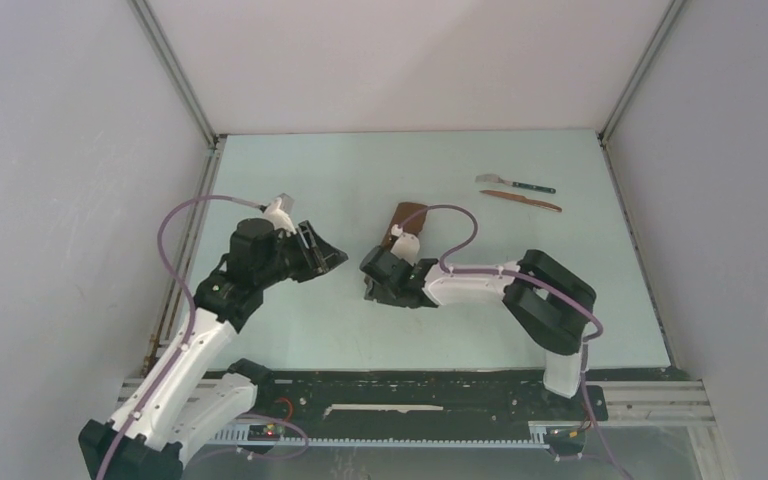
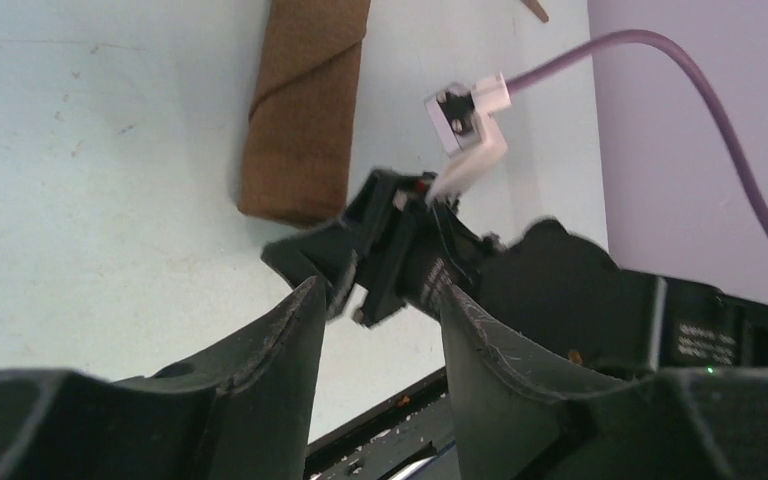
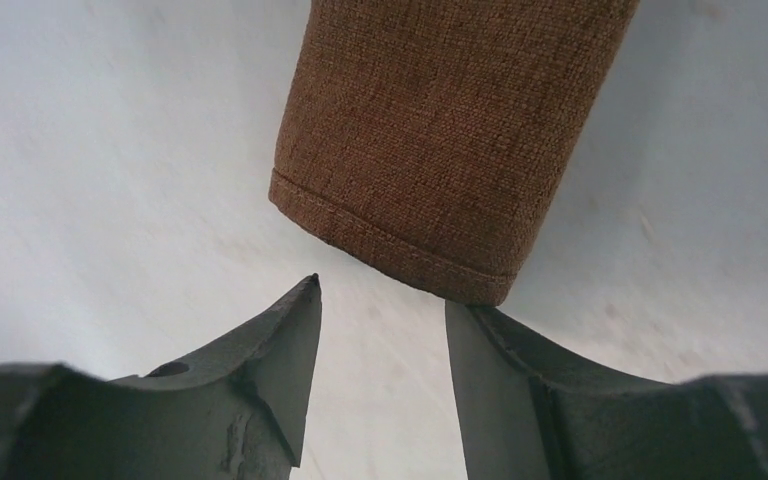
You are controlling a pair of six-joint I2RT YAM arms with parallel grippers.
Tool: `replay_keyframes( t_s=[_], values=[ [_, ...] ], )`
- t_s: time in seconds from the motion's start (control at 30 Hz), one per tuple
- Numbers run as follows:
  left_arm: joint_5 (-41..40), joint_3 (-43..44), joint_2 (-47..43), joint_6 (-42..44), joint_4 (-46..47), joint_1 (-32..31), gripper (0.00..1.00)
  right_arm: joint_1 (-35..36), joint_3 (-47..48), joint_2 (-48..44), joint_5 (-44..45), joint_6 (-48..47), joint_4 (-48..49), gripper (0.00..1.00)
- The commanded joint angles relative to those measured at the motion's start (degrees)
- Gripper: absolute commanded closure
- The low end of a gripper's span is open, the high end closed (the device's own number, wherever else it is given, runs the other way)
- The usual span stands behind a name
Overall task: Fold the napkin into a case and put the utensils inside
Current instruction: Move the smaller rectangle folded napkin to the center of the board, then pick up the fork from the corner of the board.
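Note:
The napkin is folded into a narrow dark-brown case [image 1: 407, 220] lying mid-table, also seen in the left wrist view [image 2: 305, 110] and the right wrist view [image 3: 440, 130]. My right gripper [image 1: 378, 272] [image 3: 382, 300] hovers low at the case's near end. It is open, with bare table between the fingers and one fingertip [image 3: 457, 315] just at the cloth's hem. My left gripper [image 1: 332, 257] [image 2: 380, 295] is open and holds nothing. It hangs left of the right gripper and points at it. The utensils lie at the far right: a teal-handled piece [image 1: 516, 184] and a reddish-brown knife [image 1: 523, 200].
The enclosure's white walls and metal posts [image 1: 175, 75] ring the table. A purple cable [image 1: 460, 235] loops above the right wrist. The black base rail [image 1: 410, 395] runs along the near edge.

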Motion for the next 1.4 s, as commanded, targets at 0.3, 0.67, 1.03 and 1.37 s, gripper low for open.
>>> replay_keyframes(
  t_s=[0.3, 0.67, 1.03, 1.37],
  values=[
    [3.09, 1.12, -7.53, 4.29, -5.35, 7.32, 0.47, -11.15, 31.18, 20.84, 7.04, 11.89, -10.45, 0.44],
    [5.41, 1.83, -5.86, 5.41, -5.55, 9.36, 0.47, -18.33, 50.54, 31.64, 4.08, 2.29, -9.52, 0.42],
    [6.13, 2.39, -1.38, 5.36, -3.14, 9.43, 0.47, -15.15, 39.99, 11.43, -7.34, -33.05, -4.89, 0.07],
    [13.49, 0.30, 4.74, 5.60, 2.43, 9.01, 0.44, -39.95, 27.19, -1.71, -21.29, -62.13, -19.91, 0.05]
  ],
)
